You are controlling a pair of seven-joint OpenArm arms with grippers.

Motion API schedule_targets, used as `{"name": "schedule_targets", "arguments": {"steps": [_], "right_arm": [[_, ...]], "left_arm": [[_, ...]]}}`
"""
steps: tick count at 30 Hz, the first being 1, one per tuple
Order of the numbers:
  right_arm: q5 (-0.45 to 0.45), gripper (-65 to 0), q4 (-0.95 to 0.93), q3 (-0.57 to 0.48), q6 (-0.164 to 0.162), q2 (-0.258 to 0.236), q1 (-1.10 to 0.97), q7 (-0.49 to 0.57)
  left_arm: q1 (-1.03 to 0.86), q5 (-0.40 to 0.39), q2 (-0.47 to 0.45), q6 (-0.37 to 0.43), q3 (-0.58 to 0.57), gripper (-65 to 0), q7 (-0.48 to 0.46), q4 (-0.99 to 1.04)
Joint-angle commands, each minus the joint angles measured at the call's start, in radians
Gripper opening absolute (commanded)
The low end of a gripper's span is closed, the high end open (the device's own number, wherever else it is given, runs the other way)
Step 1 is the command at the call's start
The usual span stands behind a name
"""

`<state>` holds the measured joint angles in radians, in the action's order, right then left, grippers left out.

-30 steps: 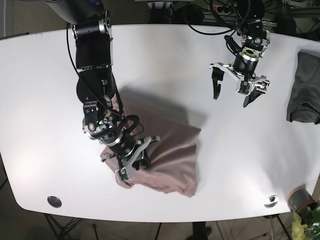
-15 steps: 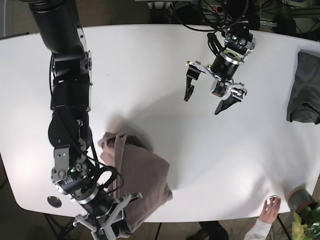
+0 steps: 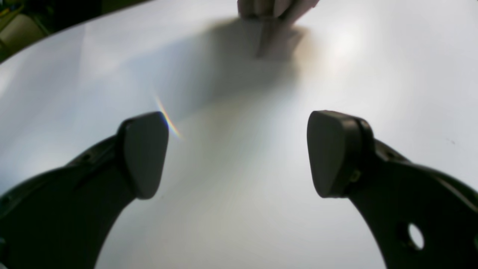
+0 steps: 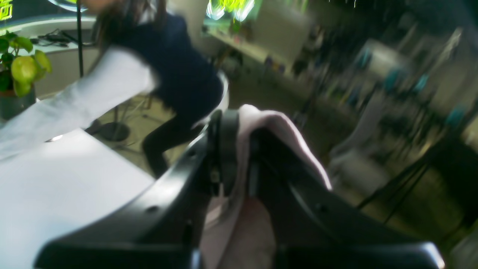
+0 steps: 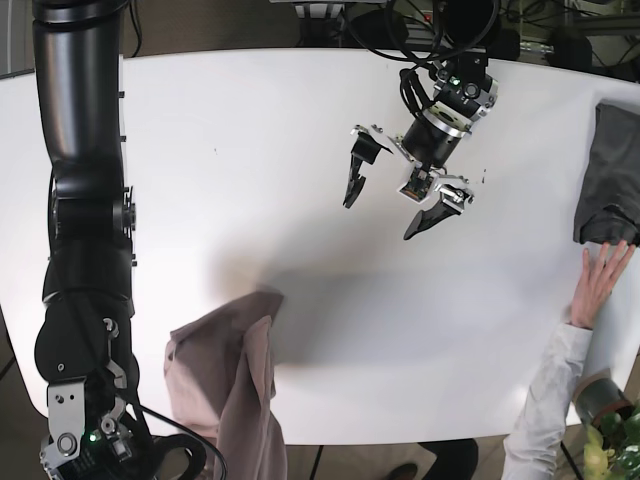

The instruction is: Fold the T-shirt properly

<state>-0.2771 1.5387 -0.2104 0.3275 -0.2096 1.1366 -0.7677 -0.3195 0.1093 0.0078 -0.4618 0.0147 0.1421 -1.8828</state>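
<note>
Your right gripper (image 4: 239, 157) has its fingers clamped on a fold of the pink T-shirt (image 5: 228, 385), with cloth bulging up between and over the black tips in the right wrist view. In the base view the T-shirt hangs bunched at 7 o'clock of the white bench (image 5: 250, 150), held up in the air by your right gripper, part of it in view over the near edge and the rest trailing out of frame. The right arm's dark column runs down the 9 o'clock side.

Your left gripper (image 5: 392, 194) hovers above bare bench at about 1 o'clock, fingers (image 3: 143, 153) spread wide and holding nothing; its wrist camera shows both pads apart over white surface, with a scrap of the pink cloth at 12 o'clock of that view.

A dark grey garment (image 5: 610, 175) lies at 3 o'clock on the bench edge. A person's hand (image 5: 600, 280) rests just below it, arm in a white sleeve. A potted plant (image 5: 612, 435) sits at 5 o'clock.
</note>
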Motion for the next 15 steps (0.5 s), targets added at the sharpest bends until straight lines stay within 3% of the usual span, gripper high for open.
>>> {"name": "schedule_targets", "arguments": {"steps": [1,11,15], "right_arm": [[-0.007,-62.9,0.015,-0.021,-0.006,-0.011,0.090,0.037],[-0.006,-62.9,-0.042,-0.039,-0.006,-0.001,0.155,0.021],[-0.006,-62.9,-0.042,-0.040,-0.006,-0.001,0.162,0.021]], "left_arm": [[0.026,-0.010,0.004,0.005,0.000,-11.5,-0.022,-0.025],[0.113,-0.007,0.004,0.007,-0.048,-11.5,-0.022,0.005],[0.142,-0.006,0.004,0.087,-0.075,-11.2,-0.022,0.058]]}}
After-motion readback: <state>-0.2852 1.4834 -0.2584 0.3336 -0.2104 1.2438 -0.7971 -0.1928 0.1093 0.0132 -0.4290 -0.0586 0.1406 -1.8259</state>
